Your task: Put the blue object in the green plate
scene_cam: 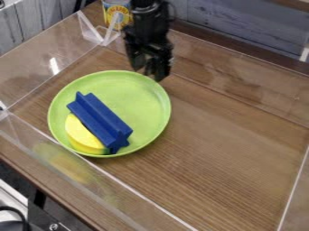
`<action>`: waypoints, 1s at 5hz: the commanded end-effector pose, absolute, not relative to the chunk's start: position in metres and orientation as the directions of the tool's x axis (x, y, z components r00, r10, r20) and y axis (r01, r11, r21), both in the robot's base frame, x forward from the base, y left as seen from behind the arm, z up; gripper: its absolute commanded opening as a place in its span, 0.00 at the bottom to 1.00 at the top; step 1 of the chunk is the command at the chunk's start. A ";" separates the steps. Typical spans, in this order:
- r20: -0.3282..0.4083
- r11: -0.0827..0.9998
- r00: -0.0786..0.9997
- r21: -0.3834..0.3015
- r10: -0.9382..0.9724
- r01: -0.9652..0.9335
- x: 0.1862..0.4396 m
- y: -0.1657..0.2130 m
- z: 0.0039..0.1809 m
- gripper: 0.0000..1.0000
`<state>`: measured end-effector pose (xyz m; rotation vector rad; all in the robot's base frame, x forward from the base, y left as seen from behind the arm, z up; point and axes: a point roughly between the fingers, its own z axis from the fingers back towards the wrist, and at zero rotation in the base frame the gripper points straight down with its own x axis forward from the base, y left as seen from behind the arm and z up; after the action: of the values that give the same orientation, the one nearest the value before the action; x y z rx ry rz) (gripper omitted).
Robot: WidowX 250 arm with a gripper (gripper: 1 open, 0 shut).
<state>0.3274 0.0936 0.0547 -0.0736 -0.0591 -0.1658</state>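
The blue object (100,122) lies inside the green plate (145,95), slanting from upper left to lower right. Its lower end rests on a yellow piece (79,137) in the plate's near-left part. My gripper (152,70) points straight down over the plate's far rim, well apart from the blue object. Its fingers stand open with nothing between them.
Clear plastic walls (49,54) fence the wooden table (229,126) on the left, back and front. A yellow-and-white container (116,13) stands behind the arm at the back. Bare wood stretches to the right of the plate.
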 end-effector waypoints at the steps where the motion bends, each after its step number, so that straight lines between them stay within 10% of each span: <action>1: 0.134 0.975 0.968 -0.035 -0.212 0.218 0.319 0.110 0.075 1.00; 5: 0.133 0.939 0.933 -0.041 -0.333 0.341 0.307 0.124 0.064 1.00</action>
<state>0.3027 0.1196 0.0488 -0.0928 -0.0818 -0.3458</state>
